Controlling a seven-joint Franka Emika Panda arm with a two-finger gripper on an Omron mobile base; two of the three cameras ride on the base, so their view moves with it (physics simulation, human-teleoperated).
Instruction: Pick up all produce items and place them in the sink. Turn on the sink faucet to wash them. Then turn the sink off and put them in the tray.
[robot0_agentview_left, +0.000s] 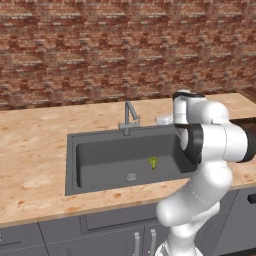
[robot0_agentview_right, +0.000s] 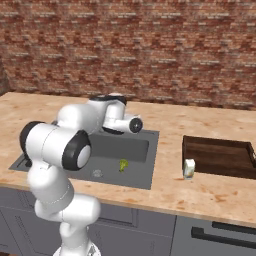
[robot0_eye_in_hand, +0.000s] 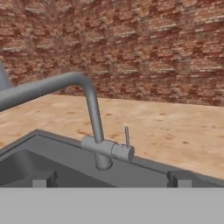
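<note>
Sink basin holds the broccoli floret, lying right of the drain. I have the gripper at the far rim, jaws wide apart and empty, facing the faucet. Its side lever looks thin, rigid and slick; I'd push near its tip. Tray sits right, beside a cream carton.

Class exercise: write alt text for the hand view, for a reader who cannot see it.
A slim grey sink faucet with a small upright side lever stands at the rim of the dark sink, directly ahead of the open gripper. Behind lie a tan counter and a red brick wall.
</note>
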